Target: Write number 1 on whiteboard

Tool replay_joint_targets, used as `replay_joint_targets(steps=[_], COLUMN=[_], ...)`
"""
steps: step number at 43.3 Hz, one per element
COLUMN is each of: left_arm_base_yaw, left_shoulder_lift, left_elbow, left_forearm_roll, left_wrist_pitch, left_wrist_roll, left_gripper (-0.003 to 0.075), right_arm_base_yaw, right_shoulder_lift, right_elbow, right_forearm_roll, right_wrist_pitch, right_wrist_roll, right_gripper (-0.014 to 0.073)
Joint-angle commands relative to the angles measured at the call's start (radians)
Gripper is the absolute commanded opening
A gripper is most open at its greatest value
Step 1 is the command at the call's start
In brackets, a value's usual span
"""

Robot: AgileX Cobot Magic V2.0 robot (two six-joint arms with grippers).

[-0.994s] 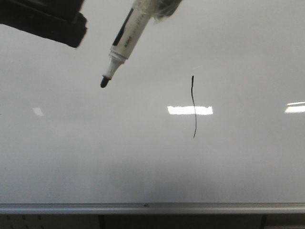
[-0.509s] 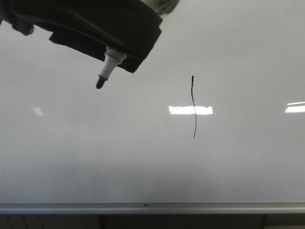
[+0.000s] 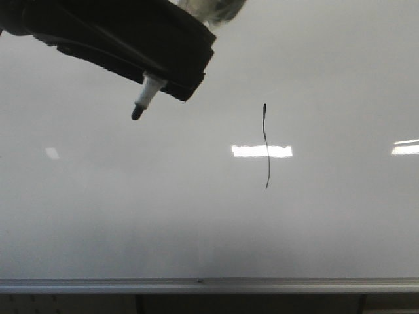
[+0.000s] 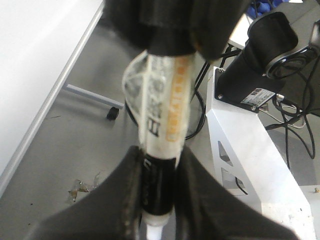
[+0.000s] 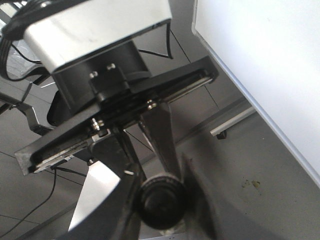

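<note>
The whiteboard (image 3: 327,222) fills the front view, with a silver rail (image 3: 262,285) along its lower edge. The number 1 (image 3: 266,147) is a thin wavy black stroke right of centre. A white marker (image 3: 145,95) points down-left, its bare nib off the board's stroke, well left of it. My left gripper (image 3: 163,75) is shut round the marker's black collar (image 4: 159,185). My right gripper (image 5: 160,202) is shut on the marker's round black rear end and shows at the top of the left wrist view (image 4: 175,30). Clear tape wraps the barrel (image 4: 165,105).
Bright rectangular light reflections (image 3: 261,151) lie on the board, one across the stroke and one at the right edge (image 3: 405,148). The wrist views show grey floor, the board's edge (image 5: 260,60), a white robot base (image 4: 250,150) and cables.
My left gripper has moved right from the top-left corner and closed over the marker's barrel. The marker nib has shifted slightly left. The stroke is unchanged.
</note>
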Motion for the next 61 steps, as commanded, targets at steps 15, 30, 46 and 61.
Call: replay_joint_targets(steps=[15,30,46,61], left_arm_base_yaw=[0.027,0.355,0.686,0.740], left_shoulder_lift=[-0.022,-0.022,-0.020,0.168], left_elbow=[-0.030,0.044,0.194,0.143], left_forearm_roll=[0.186,0.284,0.351,0.379], left_wrist_pitch=[-0.203,-0.437,-0.612,-0.672], left_wrist_roll=[-0.152,-0.459,-0.510,-0.502], left_gripper=[-0.0020,-0.0020,-0.0020,-0.0020], right_arm_base_yaw=[-0.164,-0.245,-0.245,-0.245], right_shoulder_lift=[-0.142,-0.391,-0.654,-0.662], right_elbow=[-0.022,0.186,0.434,0.466], right_forearm_roll=[0.081,0.025,0.018,0.018], right_wrist_pitch=[-0.068,-0.299,-0.537,-0.537], right_wrist_roll=[-0.011,-0.012,-0.012,-0.012], right_gripper=[0.0363,-0.0060,-0.0060,-0.0060])
